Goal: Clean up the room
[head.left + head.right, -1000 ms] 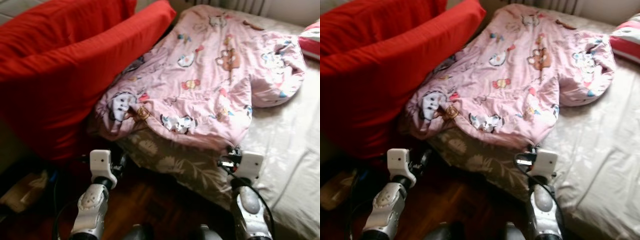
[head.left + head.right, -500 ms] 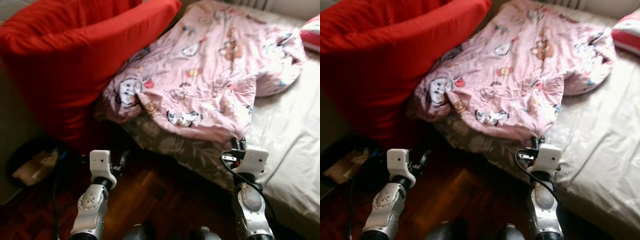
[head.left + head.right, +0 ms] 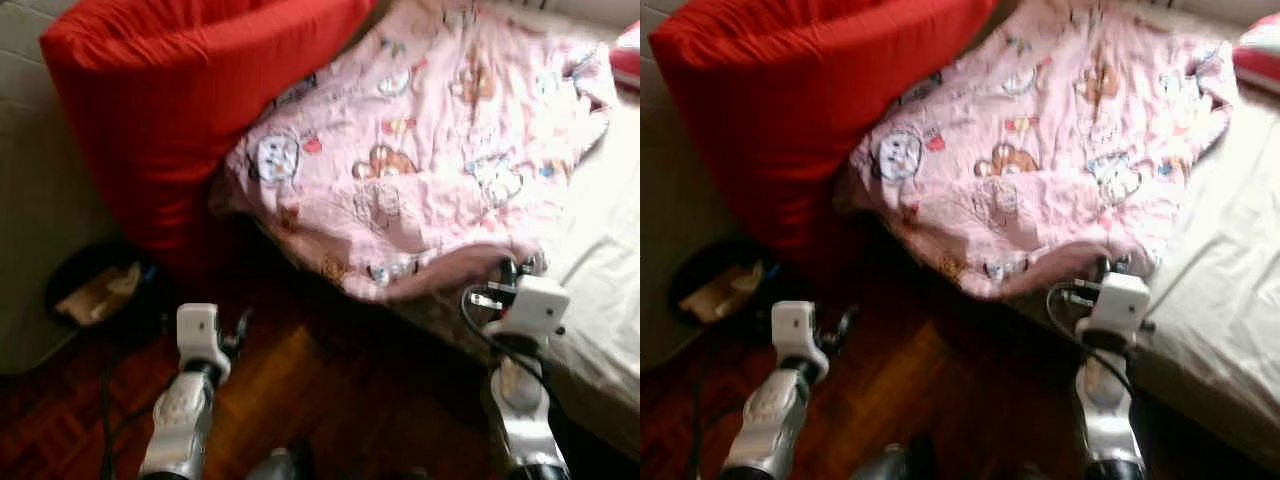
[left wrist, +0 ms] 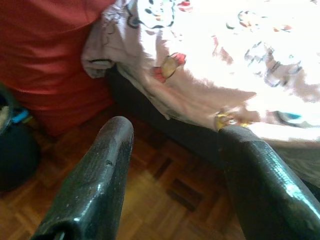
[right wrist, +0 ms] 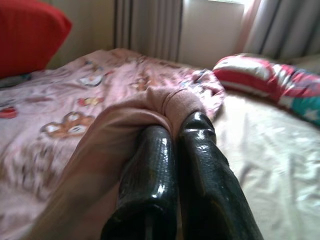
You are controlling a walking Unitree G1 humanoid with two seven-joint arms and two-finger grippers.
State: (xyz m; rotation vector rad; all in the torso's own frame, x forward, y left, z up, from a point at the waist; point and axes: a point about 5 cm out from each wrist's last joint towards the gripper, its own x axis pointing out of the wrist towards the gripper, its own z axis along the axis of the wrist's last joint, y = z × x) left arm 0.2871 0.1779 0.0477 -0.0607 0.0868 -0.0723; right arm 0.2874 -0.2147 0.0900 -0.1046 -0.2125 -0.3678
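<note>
A pink cartoon-print blanket point(image 3: 430, 150) lies spread over the bed, its near edge hanging toward the floor. My right gripper point(image 3: 510, 272) is at that near edge, and in the right wrist view the right gripper point(image 5: 176, 127) is shut on a fold of the pink blanket point(image 5: 125, 115), which bunches over the fingertips. My left gripper point(image 4: 172, 130) is open and holds nothing. It hangs above the wooden floor point(image 4: 150, 200), short of the bed's side, and appears as the left gripper point(image 3: 238, 328) at lower left.
A big red cushion point(image 3: 180, 100) leans against the bed's left end. A dark bin point(image 3: 95, 290) with scraps sits on the floor beside it. A pale sheet point(image 3: 600, 240) covers the bed's right side, and a striped pillow point(image 5: 270, 80) lies near the curtains.
The view has shifted as I moved. The blanket's near edge is now folded up where my right gripper holds it, and the gripper sits further right. The left arm has moved too.
</note>
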